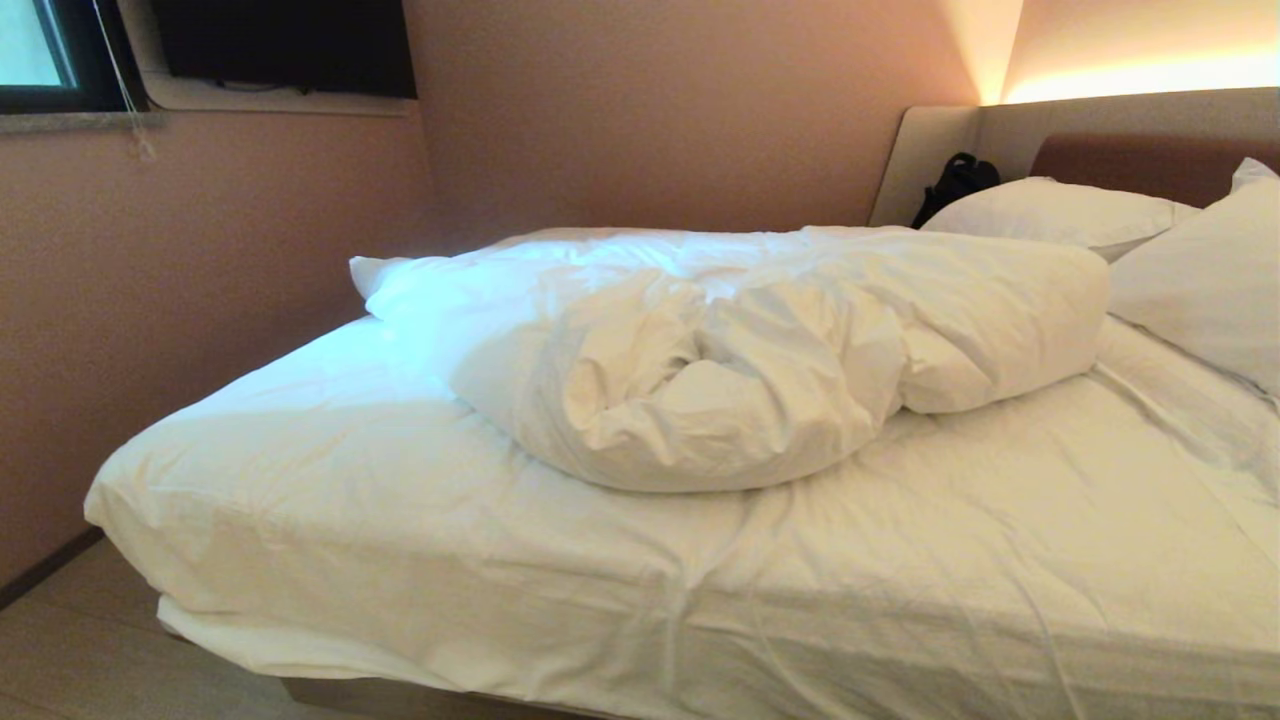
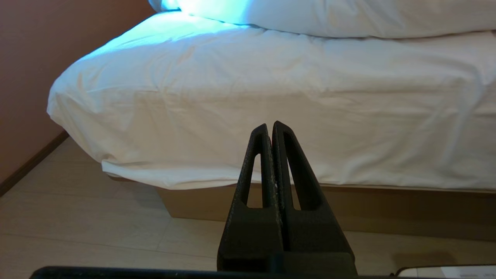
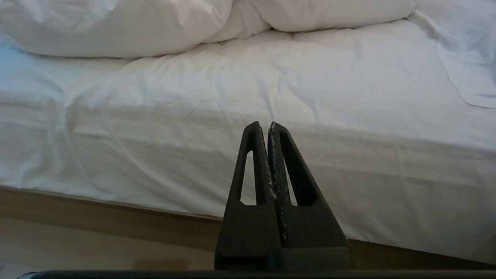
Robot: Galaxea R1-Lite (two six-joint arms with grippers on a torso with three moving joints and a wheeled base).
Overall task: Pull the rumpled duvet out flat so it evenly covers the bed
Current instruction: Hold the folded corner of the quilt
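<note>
1. Pink-brown walls (image 1: 620,110) close in the room in the head view, with a dark window corner (image 1: 50,50) high on the left and a padded headboard (image 1: 1150,150) lit from above on the right. The bed (image 1: 900,560) fills the middle, its fitted sheet (image 1: 350,470) wrinkled. The duvet (image 1: 740,350) lies bunched in a thick roll across the mattress, away from the near edge, leaving the near sheet bare. Two pillows (image 1: 1060,210) sit at the headboard end, a black bag (image 1: 955,180) behind them. Neither arm shows.

2. From the left wrist view, the left gripper (image 2: 270,128) hangs low in front of the bed's side, near the foot corner, apart from the sheet, jaws pressed together and holding nothing. Pale floor (image 2: 97,221) and the tan base (image 2: 201,201) lie below; the duvet's edge (image 2: 348,19) shows above.

3. From the right wrist view, the right gripper (image 3: 264,126) likewise faces the mattress side, jaws together and empty. The duvet (image 3: 116,27) rests on top, well apart from it.
</note>
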